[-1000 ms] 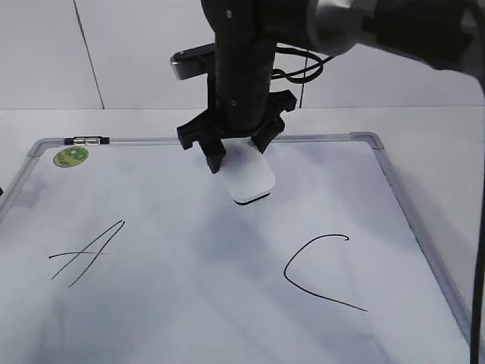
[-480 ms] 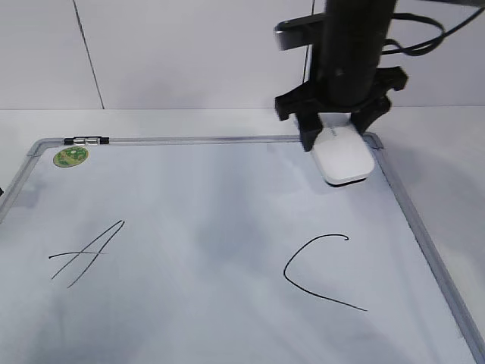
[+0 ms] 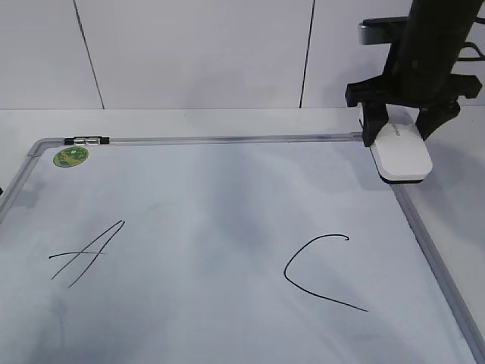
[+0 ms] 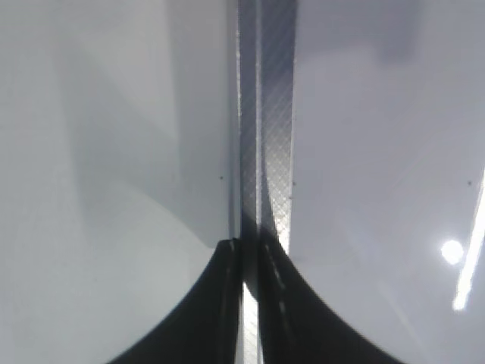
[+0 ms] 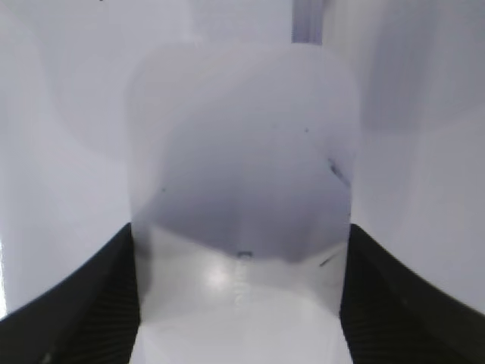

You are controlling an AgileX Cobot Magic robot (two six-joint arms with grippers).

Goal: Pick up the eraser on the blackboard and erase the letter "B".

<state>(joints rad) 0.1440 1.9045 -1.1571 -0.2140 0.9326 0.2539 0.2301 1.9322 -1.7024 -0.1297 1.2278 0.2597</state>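
Note:
The blackboard (image 3: 212, 220) is a white dry-erase board with a grey frame and a green sticker (image 3: 70, 156). On it I see a slanted "A" (image 3: 87, 252) and an open "C" (image 3: 322, 271). No letter "B" shows between them. My right gripper (image 3: 400, 136) is shut on the white eraser (image 3: 403, 155) and holds it over the board's far right corner. The eraser fills the right wrist view (image 5: 241, 205) between the jaws (image 5: 241, 303). My left gripper (image 4: 250, 258) is shut and empty over the board's frame strip (image 4: 269, 121); it is out of the exterior view.
A small black-and-silver marker (image 3: 86, 140) lies on the board's top edge at the far left. White table surface (image 3: 455, 197) lies to the right of the board. A white wall stands behind.
My right arm has carried the eraser from the board's upper middle to the right, out to the far right corner. The left gripper's earlier state was the same.

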